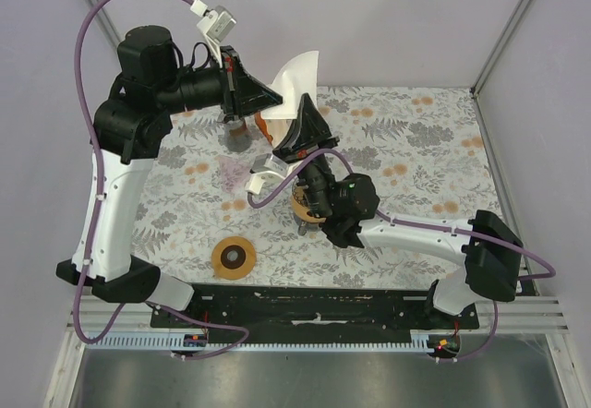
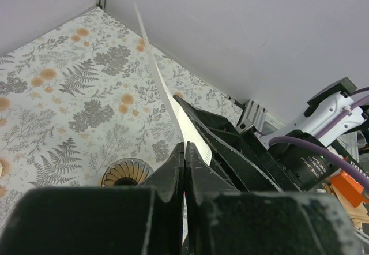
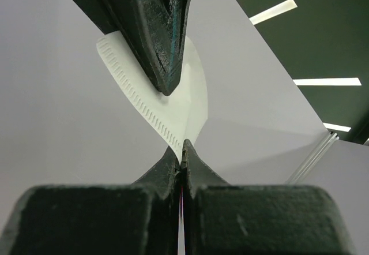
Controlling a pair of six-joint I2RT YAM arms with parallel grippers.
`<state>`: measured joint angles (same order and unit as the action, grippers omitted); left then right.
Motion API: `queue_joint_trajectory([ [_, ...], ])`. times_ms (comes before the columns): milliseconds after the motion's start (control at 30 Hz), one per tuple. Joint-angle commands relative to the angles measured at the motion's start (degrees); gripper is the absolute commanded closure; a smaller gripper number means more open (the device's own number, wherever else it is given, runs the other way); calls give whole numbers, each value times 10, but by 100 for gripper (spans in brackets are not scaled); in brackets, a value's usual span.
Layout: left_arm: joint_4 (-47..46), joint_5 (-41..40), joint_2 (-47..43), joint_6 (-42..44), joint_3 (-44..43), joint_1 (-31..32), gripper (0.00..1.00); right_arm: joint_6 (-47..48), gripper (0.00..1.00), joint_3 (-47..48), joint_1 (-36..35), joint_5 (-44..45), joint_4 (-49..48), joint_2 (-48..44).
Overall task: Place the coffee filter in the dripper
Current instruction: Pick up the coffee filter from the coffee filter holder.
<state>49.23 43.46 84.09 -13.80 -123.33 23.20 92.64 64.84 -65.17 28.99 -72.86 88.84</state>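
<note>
Both arms hold the white paper coffee filter (image 1: 301, 76) up above the table's back middle. My left gripper (image 1: 279, 103) is shut on its left side; in the left wrist view the filter (image 2: 158, 76) runs edge-on out of the closed left gripper (image 2: 185, 148). My right gripper (image 1: 306, 109) points upward and is shut on the filter's lower tip (image 3: 173, 108), pinched at the right gripper (image 3: 184, 146). The left fingers (image 3: 161, 36) clamp the sheet from the left. The amber ribbed dripper (image 2: 124, 174) stands on the table below, partly hidden under the right arm (image 1: 303, 205).
An amber ring-shaped piece (image 1: 233, 258) lies near the front of the floral tablecloth (image 1: 416, 150). A clear crumpled item (image 1: 235, 172) and a small brown object (image 1: 242, 135) sit under the left arm. Grey walls close in the back and sides.
</note>
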Motion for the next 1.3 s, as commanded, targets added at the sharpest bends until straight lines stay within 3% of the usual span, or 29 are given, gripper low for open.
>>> queue_joint_trajectory([
  [0,3,8,-6,30,1,-1,98,-8,100,9,-4,2,-71,-17],
  [100,16,7,-12,52,-2,-1,98,-42,98,-15,-4,-5,-7,-44],
  [167,31,-7,-16,75,-7,0,98,-95,67,-28,-4,-15,121,-76],
  [200,39,-14,-15,96,-9,-1,98,-141,38,-30,-4,-24,190,-98],
  [233,52,-22,-16,115,-12,-1,98,-189,20,-31,-4,-40,273,-130],
  [300,78,-41,-17,172,-17,-1,98,-303,2,-20,0,-110,446,-185],
  [433,145,-56,-24,310,-17,-1,98,-474,2,39,49,-395,745,-266],
  [667,306,-38,-38,531,16,28,98,-598,2,228,162,-679,988,-235],
  [833,359,-42,-52,600,43,59,98,-610,5,350,193,-727,1123,-139],
  [1000,361,-58,-60,607,61,82,98,-628,17,416,192,-734,1191,-64],
  [1100,361,-61,-61,606,63,91,98,-632,32,417,193,-730,1192,-54],
  [1267,362,-49,-60,601,50,93,98,-639,90,411,192,-709,1191,-53],
])
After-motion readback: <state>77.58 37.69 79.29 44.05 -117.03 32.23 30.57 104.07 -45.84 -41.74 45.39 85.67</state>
